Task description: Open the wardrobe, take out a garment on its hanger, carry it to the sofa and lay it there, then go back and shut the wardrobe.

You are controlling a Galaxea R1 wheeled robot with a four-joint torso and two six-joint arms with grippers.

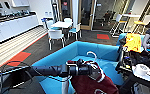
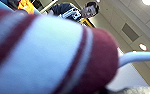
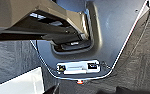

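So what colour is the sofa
Bright blue; the sofa shows best in the head view.

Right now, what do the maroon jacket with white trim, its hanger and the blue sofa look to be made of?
Maroon jacket with white trim: soft matte fabric, ribbed striped knit collar.
Thin white hanger: smooth, probably plastic or coated wire.
Bright blue sofa: smooth matte upholstery, likely woven cloth.

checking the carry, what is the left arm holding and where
The left gripper carries the maroon white-trimmed jacket by its collar, beside the white hanger hook.
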